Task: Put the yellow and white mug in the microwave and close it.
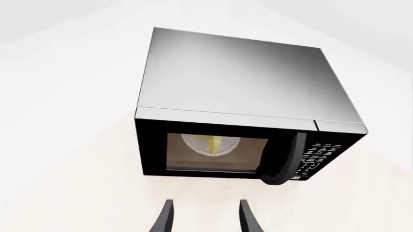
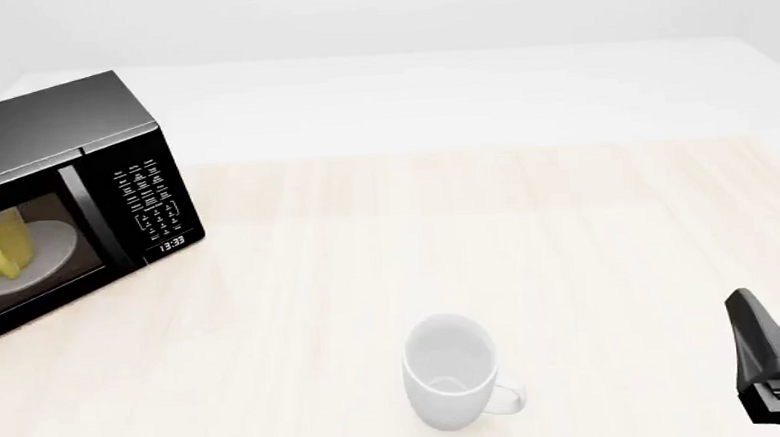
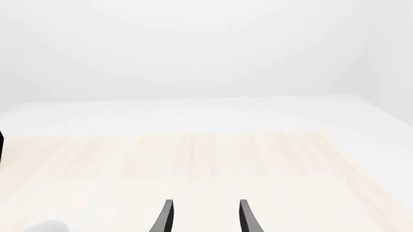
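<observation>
Only readable writing anywhere is the microwave [image 2: 61, 196] display, which says 13:33 in small white digits under the white-button keypad; the keypad labels themselves are too tiny to make out, and I see no brand name. The microwave sits at the far left of the desk [image 2: 498, 233] in the front view, cut off by the frame edge, and its door is shut with the yellow and white mug [image 2: 2, 245] visible through the window, on the white round plate [image 2: 45, 259]. The left wrist view shows the whole box from above plus the curved door handle [image 1: 287, 162], with the left gripper [image 1: 205, 217] hanging in front of the door, fingers apart and holding nothing, not touching it. The front view doesn't show the left gripper at all. The right gripper [image 3: 205, 217] also has its fingers spread and empty; the front view only catches a bit of that arm at the lower right corner. A white mug [image 2: 449, 371] stands upright near the front edge, well apart from the microwave and the right arm, and just peeks into the right wrist view. The middle and right of the desk are bare wood.
</observation>
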You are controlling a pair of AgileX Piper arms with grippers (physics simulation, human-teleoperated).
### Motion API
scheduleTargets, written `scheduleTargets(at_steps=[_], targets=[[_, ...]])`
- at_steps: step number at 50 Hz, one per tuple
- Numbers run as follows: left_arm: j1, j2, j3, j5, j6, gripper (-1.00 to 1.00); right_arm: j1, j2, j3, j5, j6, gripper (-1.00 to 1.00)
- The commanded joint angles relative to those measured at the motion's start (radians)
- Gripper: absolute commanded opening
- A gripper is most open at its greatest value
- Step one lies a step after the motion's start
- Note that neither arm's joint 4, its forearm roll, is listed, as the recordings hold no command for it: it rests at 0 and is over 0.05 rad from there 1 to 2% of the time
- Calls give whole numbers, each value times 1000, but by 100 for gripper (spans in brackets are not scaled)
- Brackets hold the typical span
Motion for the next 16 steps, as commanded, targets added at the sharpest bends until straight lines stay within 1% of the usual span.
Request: scheduleTargets(at_steps=[1, 16], targets=[[4, -42, -6, 36, -2, 100, 0, 0, 0, 0, 0, 100], [26, -71, -9, 52, 2, 100, 0, 0, 0, 0, 0, 100]])
